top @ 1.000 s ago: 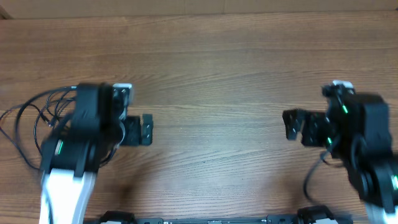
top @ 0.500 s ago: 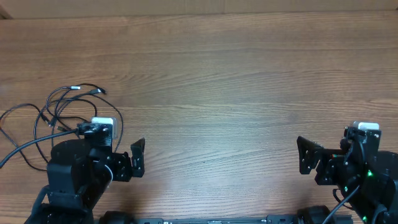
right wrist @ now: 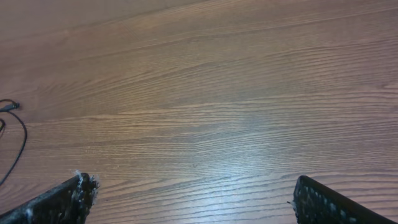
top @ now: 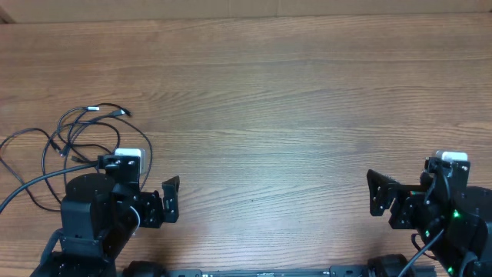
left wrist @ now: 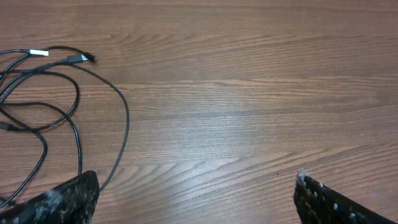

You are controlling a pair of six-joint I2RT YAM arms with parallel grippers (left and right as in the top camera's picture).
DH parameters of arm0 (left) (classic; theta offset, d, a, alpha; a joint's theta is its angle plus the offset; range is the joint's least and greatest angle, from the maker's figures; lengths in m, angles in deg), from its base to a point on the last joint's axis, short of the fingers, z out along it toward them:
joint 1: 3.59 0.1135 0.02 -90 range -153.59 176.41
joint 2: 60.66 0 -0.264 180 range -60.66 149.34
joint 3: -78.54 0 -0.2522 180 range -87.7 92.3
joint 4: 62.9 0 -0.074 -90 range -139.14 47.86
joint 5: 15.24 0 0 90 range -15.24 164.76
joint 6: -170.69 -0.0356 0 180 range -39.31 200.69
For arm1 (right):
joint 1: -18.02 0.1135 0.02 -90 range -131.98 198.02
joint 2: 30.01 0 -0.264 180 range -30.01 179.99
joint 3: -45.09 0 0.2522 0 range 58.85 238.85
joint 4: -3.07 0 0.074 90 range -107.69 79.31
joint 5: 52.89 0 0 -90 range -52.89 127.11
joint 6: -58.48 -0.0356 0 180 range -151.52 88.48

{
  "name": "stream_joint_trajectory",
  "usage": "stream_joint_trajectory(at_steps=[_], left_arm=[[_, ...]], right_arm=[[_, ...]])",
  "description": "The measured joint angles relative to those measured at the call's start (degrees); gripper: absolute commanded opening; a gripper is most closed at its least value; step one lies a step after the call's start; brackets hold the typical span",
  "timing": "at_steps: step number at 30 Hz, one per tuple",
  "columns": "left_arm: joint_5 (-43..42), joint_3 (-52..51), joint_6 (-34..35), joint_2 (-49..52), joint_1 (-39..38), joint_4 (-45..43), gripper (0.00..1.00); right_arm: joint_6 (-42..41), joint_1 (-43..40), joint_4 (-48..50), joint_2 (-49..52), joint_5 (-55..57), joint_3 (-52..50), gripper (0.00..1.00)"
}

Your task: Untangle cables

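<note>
The cables [top: 65, 142] are thin black cords lying in loose overlapping loops at the table's left side, with small plugs at the far ends [top: 115, 111]. In the left wrist view the cables [left wrist: 78, 134] loop across the upper left. My left gripper [top: 171, 201] is open and empty near the front edge, just right of the cables; its fingers frame bare wood [left wrist: 196, 202]. My right gripper [top: 377, 194] is open and empty at the front right [right wrist: 193, 202]. One cable end [right wrist: 22, 134] shows at the far left of the right wrist view.
The wooden table [top: 269, 100] stretches between the arms. Both arm bodies sit low at the front edge, the left one [top: 88, 215] close to the nearest cable loops, the right one [top: 446, 215] at the far right.
Both arms have drawn back to the front edge from mid-table. The left arm still covers part of the cables, but more of them now lies in view. In the last half second nothing moved.
</note>
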Motion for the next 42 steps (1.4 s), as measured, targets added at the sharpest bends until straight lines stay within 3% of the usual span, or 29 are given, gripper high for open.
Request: stream_joint_trajectory(at_steps=[6,17,33,42], left_arm=[[0.0,0.0,0.0,0.0,0.0,0.31,1.0],[0.0,0.0,0.0,0.0,0.0,0.33,0.99],[0.04,-0.07,0.0,0.04,0.0,0.44,1.0],[0.17,-0.09,0.0,0.04,0.0,0.46,1.0]], right_arm=[[0.61,0.02,0.07,0.0,1.75,0.0,1.0],[0.83,-0.85,9.25,-4.52,3.67,-3.98,1.0],[0.85,-1.44,30.18,-30.58,4.09,-30.51,1.0],[0.85,-2.62,45.46,-33.44,3.93,-43.23,1.0]])
